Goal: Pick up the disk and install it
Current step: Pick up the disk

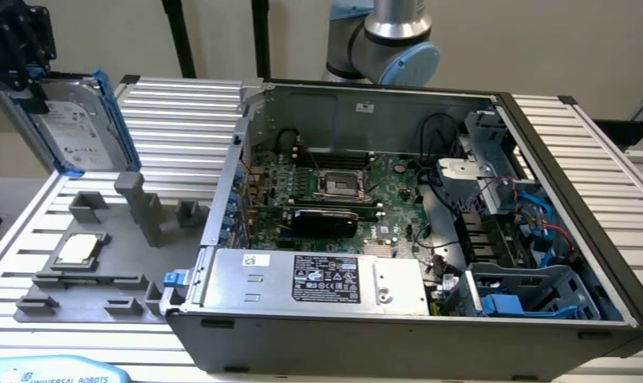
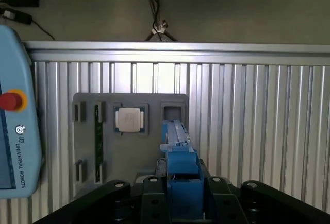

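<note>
**Disk lifted in the pincer, above the left side of the surface**

At the far left of the exterior view the pincer [image 1: 21,72] is clamped on the disk [image 1: 75,128]. It holds the disk by its upper end, so the disk hangs almost upright in the air, a little tilted. The wrist view shows the blue carrier frame [image 2: 179,175] sitting between the two black fingers [image 2: 149,198].

Below the disk lies a grey holder tray [image 1: 98,267] on the ribbed metal surface [image 1: 183,112], with a square CPU chip [image 1: 76,249] in one pocket. The disk does not touch the tray.

To the right stands the open computer case [image 1: 407,351], well apart from the disk. Inside are the motherboard [image 1: 333,183], a silver power supply [image 1: 300,279] at the near side, and a blue drive cage [image 1: 534,295] in the near right corner.

The disk looks stiff and rather heavy for its size, with smooth metal faces that could slip. It is probably sensitive to knocks. The narrow blue edges seem the best place to hold it, not the labelled face. With the grip at one end only, the long body may swing or turn.
</note>
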`<state>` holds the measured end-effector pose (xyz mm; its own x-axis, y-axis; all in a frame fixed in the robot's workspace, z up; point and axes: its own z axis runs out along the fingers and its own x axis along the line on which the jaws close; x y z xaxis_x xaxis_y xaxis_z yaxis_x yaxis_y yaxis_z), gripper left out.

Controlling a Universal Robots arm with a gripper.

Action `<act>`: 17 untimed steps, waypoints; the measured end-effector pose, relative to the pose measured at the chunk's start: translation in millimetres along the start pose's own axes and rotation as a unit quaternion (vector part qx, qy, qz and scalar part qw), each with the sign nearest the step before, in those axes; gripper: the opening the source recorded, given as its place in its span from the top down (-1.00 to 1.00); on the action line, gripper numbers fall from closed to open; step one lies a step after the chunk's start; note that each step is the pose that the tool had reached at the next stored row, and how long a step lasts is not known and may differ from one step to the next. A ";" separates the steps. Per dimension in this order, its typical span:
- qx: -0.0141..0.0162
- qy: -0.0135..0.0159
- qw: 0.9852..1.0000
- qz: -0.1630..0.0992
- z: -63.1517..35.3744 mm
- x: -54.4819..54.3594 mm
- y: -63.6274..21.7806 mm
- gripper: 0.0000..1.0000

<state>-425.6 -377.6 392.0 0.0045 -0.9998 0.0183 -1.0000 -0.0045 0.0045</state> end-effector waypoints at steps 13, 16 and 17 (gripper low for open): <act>-0.001 0.000 1.000 0.000 -59.3 4.3 -46.1 0.35; -0.002 0.000 1.000 0.000 -72.9 7.3 -59.7 0.35; -0.003 0.000 1.000 0.000 -77.5 8.3 -64.1 0.35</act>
<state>-361.1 -384.2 469.3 0.0045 -0.9998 0.0173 -0.9999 -0.0044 0.0096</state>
